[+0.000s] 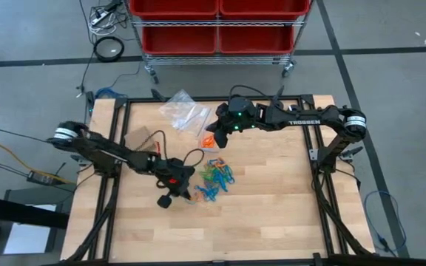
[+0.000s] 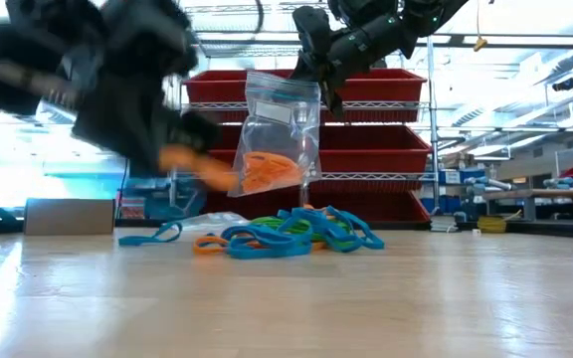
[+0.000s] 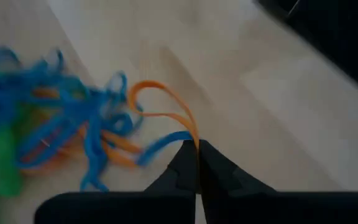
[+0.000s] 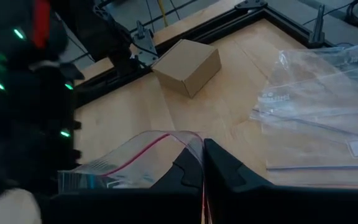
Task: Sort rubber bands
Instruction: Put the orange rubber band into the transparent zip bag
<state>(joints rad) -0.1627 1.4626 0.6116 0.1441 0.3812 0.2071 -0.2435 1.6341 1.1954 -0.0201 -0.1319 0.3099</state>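
Note:
A pile of blue, green and orange rubber bands (image 1: 214, 179) lies on the wooden table (image 1: 272, 214) near its middle. My left gripper (image 1: 191, 192) is at the pile's left side, shut on one orange rubber band (image 3: 163, 106). Farther back my right gripper (image 1: 218, 137) is shut on a clear zip bag (image 2: 282, 124) that holds several orange bands (image 2: 272, 171). The bag hangs behind the pile (image 2: 291, 231). My left gripper pinches one end of the orange band's loop (image 3: 194, 140) between its two fingertips, coming slanting down from the table's left. The loop reaches out ahead of the fingers, and in the low view the band (image 2: 195, 166) is off the table. My right gripper pinches the bag's top edge (image 4: 191, 138), by its red zip line, between its two fingers, coming slanting down from the table's right. The bag hangs upright below the fingers, clear of the table, with the orange bands in its bottom.
More clear bags (image 1: 185, 111) lie flat at the table's far edge, left of my right gripper. A small cardboard box (image 1: 140, 139) stands at the far left. A red shelf cart (image 1: 217, 26) stands beyond the table. Bare wood (image 1: 272, 222) fills the near right.

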